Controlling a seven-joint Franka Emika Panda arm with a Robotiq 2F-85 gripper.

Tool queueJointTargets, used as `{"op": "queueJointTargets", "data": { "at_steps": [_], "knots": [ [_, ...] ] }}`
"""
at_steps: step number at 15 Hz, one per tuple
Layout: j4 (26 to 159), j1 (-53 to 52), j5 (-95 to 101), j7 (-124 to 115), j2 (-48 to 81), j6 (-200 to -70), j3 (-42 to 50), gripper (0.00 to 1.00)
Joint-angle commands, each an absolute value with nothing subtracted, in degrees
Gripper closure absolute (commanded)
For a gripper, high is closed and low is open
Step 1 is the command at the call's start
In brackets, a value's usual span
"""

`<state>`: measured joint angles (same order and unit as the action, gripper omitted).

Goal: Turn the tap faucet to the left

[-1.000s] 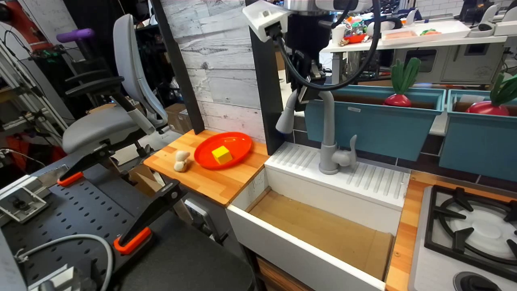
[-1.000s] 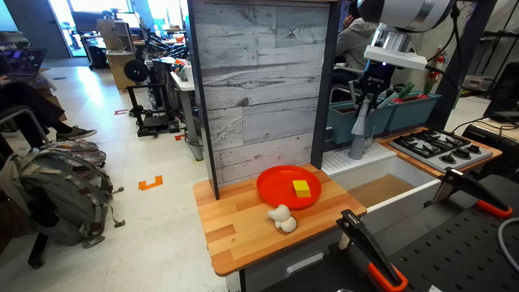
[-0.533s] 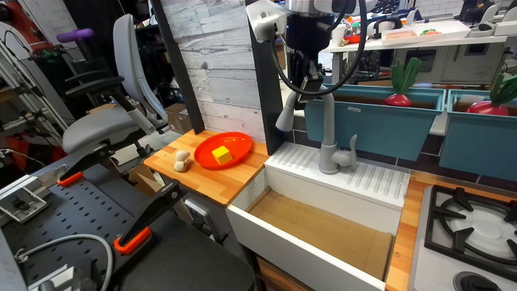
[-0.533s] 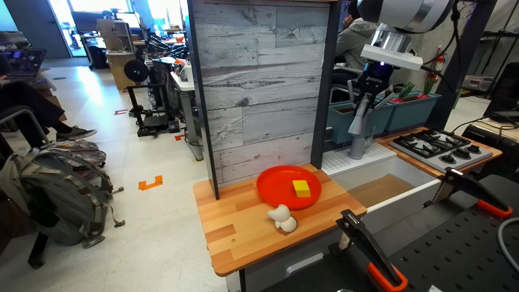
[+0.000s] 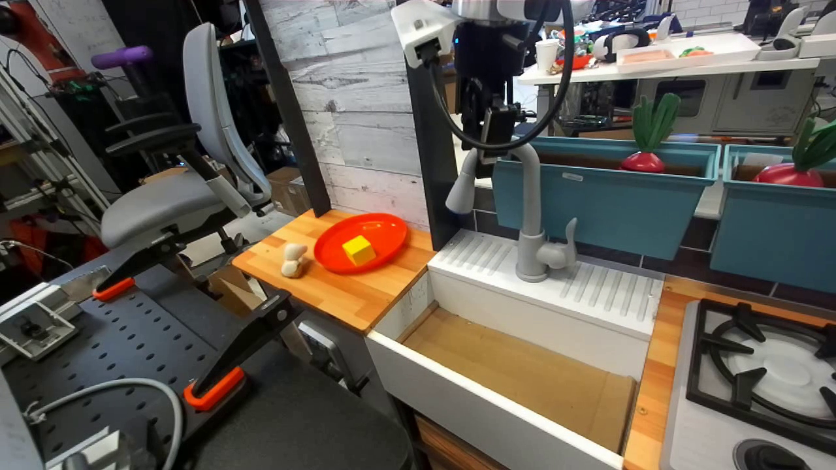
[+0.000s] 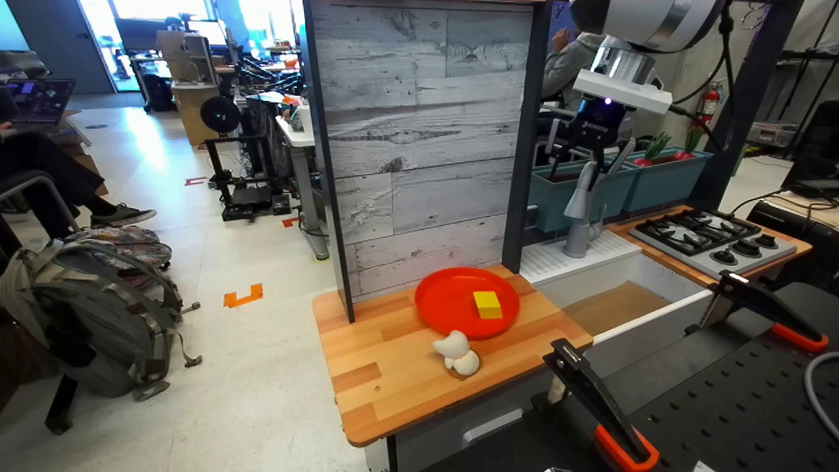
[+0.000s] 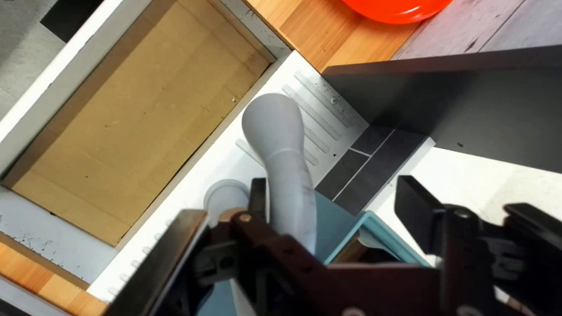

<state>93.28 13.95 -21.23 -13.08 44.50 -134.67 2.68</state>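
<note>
My jaws are wide apart, nothing gripped, w/ the tap faucet (image 7: 286,162) btwn them, upright on the sink ledge (image 5: 601,294), prob. light, stiff & slick, so best taken high up for leverage.

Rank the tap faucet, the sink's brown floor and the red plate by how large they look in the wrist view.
Largest: the sink's brown floor
Next: the tap faucet
Smallest: the red plate, cut off by the frame, so only its visible part is ranked
</note>
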Motion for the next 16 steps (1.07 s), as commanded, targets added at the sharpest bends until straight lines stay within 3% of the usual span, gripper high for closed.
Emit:
{"op": "queueJointTargets", "data": {
  "at_steps": [1,10,16],
  "knots": [
    [92.10,12.83,-22.98,-14.79,43.13,-135.24,1.99,0.00],
    [99.04,13.72,-23.26,-11.57,35.64,-133.02,1.29,0.00],
    [109.96,13.64,-22.83,-2.36,23.30,-130.99,0.38,0.00]
  ]
}}
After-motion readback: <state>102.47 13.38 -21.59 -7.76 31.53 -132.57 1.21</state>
